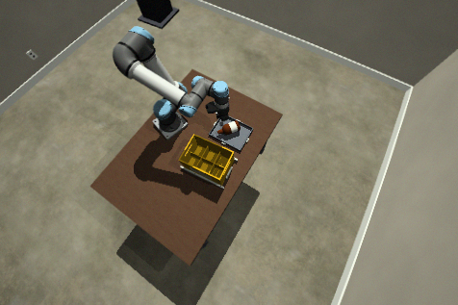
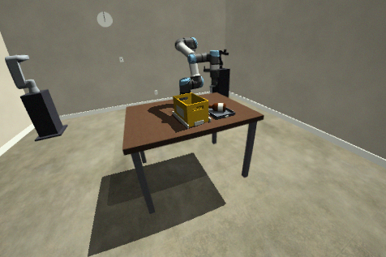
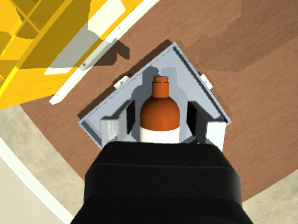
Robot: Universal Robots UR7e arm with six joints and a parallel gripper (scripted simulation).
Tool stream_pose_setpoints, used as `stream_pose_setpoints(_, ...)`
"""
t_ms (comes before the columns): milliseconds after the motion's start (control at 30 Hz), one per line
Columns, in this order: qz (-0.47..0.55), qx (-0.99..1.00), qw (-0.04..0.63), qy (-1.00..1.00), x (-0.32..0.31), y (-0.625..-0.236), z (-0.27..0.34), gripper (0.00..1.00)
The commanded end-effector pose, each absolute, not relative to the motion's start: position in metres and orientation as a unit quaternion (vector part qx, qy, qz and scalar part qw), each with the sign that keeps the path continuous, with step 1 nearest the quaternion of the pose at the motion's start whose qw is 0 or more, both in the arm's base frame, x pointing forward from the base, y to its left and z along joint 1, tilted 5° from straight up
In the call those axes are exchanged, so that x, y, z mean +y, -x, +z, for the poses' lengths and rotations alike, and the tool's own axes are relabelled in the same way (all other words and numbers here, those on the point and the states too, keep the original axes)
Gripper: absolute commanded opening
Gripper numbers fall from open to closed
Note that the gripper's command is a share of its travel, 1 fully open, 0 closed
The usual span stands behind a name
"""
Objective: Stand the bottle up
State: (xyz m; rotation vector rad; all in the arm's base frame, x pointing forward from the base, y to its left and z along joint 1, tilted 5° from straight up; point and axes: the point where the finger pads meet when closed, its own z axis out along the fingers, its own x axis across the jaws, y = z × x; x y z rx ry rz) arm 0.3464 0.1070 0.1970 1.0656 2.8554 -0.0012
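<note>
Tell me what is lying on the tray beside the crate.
A brown bottle with a white label lies on its side on the grey tray, under the open claw. In the wrist view the claw's black body covers the bottle's lower end.
</note>
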Motion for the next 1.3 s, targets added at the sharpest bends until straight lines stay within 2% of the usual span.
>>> stream_pose_setpoints(0,-0.001,0.936,0.045,-0.349,0.107,-0.346,0.191,1.00)
stream_pose_setpoints(1267,-0.001,0.936,0.045,-0.349,0.104,-0.354,0.097,1.00)
